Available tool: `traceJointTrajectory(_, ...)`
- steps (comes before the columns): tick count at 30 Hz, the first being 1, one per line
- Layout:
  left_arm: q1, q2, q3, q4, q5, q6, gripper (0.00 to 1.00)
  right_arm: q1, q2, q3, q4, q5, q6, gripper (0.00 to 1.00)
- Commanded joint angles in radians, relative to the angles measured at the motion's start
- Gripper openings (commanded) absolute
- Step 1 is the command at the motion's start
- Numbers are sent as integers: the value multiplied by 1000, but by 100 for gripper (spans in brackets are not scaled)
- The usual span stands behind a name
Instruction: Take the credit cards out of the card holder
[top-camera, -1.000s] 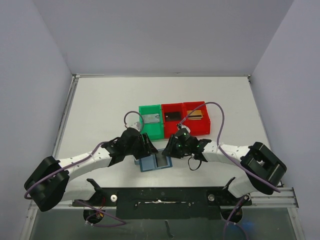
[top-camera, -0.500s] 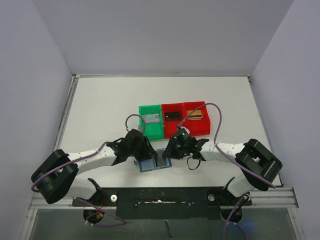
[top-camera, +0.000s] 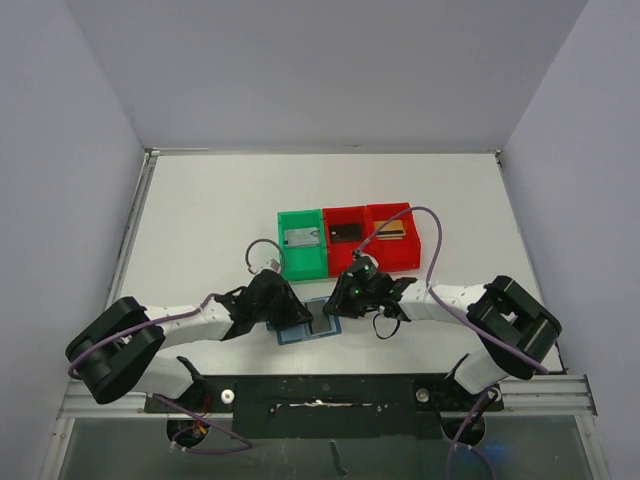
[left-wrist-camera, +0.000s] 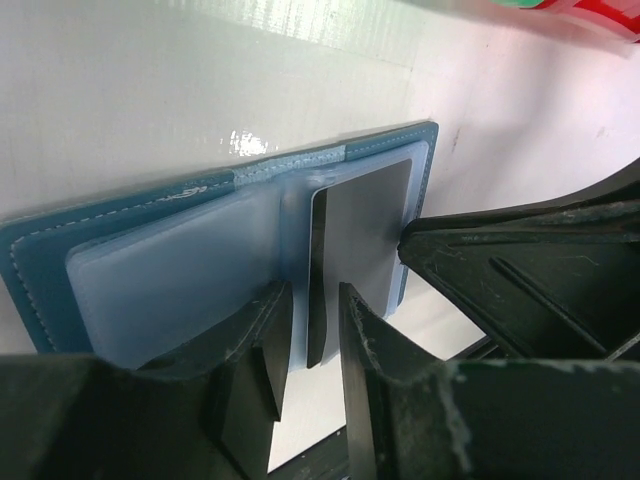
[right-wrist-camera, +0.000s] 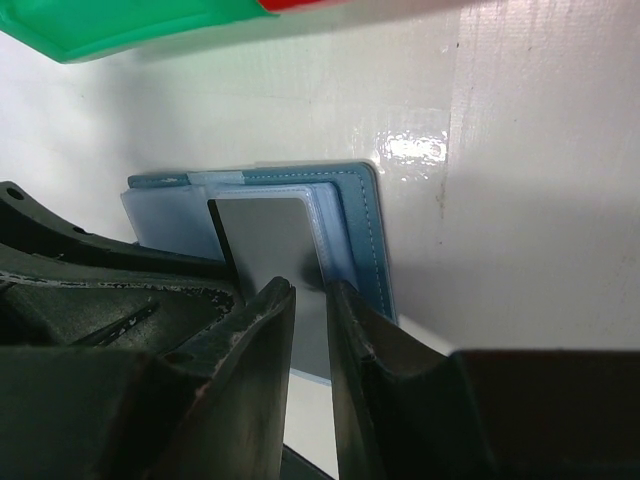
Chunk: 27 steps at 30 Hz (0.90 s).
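The blue card holder (top-camera: 297, 335) lies open and flat on the white table between my two grippers. In the left wrist view its left panel (left-wrist-camera: 160, 265) shows cloudy plastic pockets. A dark grey credit card (left-wrist-camera: 365, 225) sticks up out of the right panel. My left gripper (left-wrist-camera: 312, 292) straddles that card's near edge, jaws narrow, with a slit of light on each side. My right gripper (right-wrist-camera: 310, 288) hovers low over the same card (right-wrist-camera: 265, 240) beside the holder's stitched edge (right-wrist-camera: 365, 230). Its jaws stand a small gap apart with the card showing between them.
Just behind the holder stands a row of bins, a green bin (top-camera: 316, 262) and two red bins (top-camera: 344, 215) (top-camera: 409, 251). Each holds a card. The two arms' wrists nearly meet over the holder. The black base rail (top-camera: 320, 390) runs along the near edge.
My left gripper has slid in toward the holder and narrowed its jaws round the card's edge. The right jaws have narrowed slightly. The holder has shifted a little.
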Motion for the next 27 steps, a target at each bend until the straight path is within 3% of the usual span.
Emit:
traceJointTrajectory(1, -6, -8, -49, 135, -19, -43, 23, -1, 12, -8, 10, -2, 5, 23)
traceJointTrajectory(11, -6, -32, -91, 185, -32, -79, 0, -1, 14, -10, 14, -9, 4, 22)
traceJointTrajectory(24, -6, -64, -111, 190, -36, -74, 0, -3, 23, -4, 14, -19, -3, 22)
traceJointTrajectory(27, -6, -48, -103, 202, -27, -69, 9, -3, 26, -2, 16, -21, -2, 22)
